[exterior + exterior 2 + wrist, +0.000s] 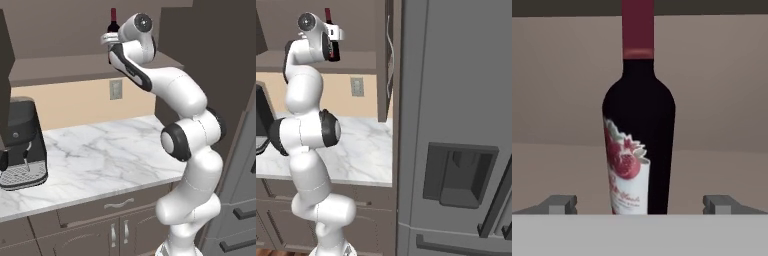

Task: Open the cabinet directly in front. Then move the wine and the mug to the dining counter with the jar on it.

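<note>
The white arm [187, 150] rises from the lower right and bends up and back toward the open cabinet [75, 45], its wrist level with the shelf. Just behind the wrist stands the wine [113, 22], upright on the cabinet shelf; its red foil neck and dark shoulder show above the hand, the rest hidden. The pincer itself sticks out left of the wrist. Below the cabinet lies the white marble surface [100, 150], with a black coffee machine [20, 145] at its left end. A grey wall outlet [116, 89] sits on the beige wall between cabinet and surface. Under the surface are dark brown drawers [117, 204] with silver handles.
</note>
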You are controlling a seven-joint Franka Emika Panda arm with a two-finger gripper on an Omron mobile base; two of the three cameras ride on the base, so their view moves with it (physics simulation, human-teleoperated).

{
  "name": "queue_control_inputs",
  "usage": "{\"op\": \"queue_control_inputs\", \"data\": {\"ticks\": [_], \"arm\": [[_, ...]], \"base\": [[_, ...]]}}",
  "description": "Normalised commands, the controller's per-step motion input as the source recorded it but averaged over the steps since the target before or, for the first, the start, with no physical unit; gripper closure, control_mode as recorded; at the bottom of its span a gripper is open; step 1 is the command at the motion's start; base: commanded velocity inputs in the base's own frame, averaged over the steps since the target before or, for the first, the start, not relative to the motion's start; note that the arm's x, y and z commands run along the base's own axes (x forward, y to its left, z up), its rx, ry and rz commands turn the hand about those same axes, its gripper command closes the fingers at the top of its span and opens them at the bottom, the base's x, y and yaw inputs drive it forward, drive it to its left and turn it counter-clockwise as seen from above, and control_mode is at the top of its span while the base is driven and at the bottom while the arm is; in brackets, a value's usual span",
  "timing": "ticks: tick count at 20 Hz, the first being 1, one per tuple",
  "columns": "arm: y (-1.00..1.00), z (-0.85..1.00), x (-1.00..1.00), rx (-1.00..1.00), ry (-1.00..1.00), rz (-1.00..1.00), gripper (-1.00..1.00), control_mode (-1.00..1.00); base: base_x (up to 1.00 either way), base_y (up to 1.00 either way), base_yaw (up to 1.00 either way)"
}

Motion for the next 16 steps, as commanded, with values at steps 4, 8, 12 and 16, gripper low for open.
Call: {"op": "queue_control_inputs", "data": {"ticks": [4,8,12,16], "arm": [[0.08,-0.05,0.14,0.00,0.00,0.00,-1.00,-1.00],[0.06,-0.01,0.15,0.00,0.00,0.00,-1.00,-1.00],[0.04,0.00,0.16,0.00,0.00,0.00,-1.00,-1.00],[0.03,-0.03,0.22,0.00,0.00,0.00,-1.00,-1.00]], "base": [[0.00,0.00,0.00],[0.00,0.00,0.00],[0.00,0.00,0.00],[0.00,0.00,0.00]]}}
